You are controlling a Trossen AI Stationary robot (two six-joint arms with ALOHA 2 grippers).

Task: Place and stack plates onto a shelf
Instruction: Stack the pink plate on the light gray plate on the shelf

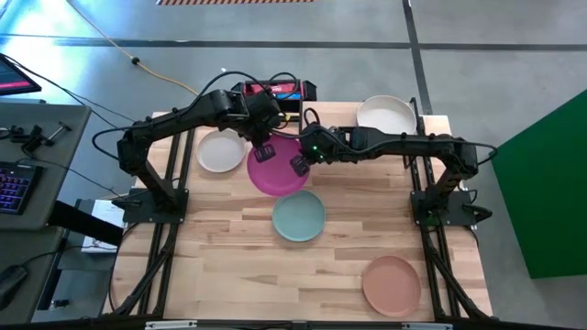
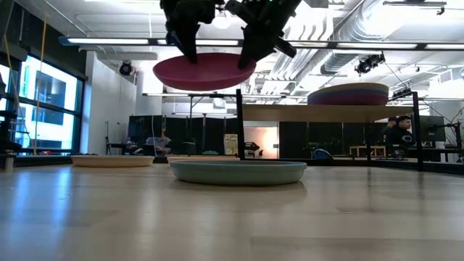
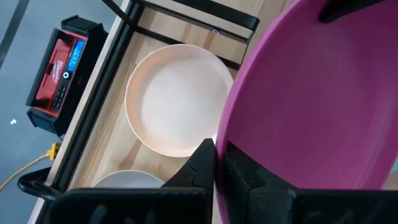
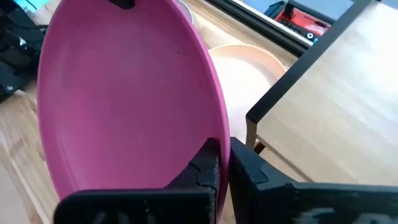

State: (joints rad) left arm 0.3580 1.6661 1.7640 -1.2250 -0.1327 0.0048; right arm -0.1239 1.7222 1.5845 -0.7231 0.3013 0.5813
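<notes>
My left jaws (image 1: 267,149) and my right jaws (image 1: 299,165) are both closed on the rim of the magenta plate (image 1: 278,166), one at each side; the plate hangs clear above the surface (image 1: 229,247), roughly level, between the shelf and the teal plate (image 1: 298,217).

On the surface: the teal plate near the centre; the pale pink plate (image 1: 221,151) towards the far left, just beside the magenta plate's edge; the tan-brown plate (image 1: 392,284) near the front right corner. The shelf (image 1: 367,137) stands at the far right, carrying a stack topped by a cream plate (image 1: 386,115); in the low view a purple plate (image 2: 349,97) lies beneath it.

Beyond the far edge sits a red and black device (image 1: 275,91). A person (image 2: 398,135) shows in the room behind.

The shelf's board is largely hidden under my right arm, and I cannot tell whether the stack holds more plates.
</notes>
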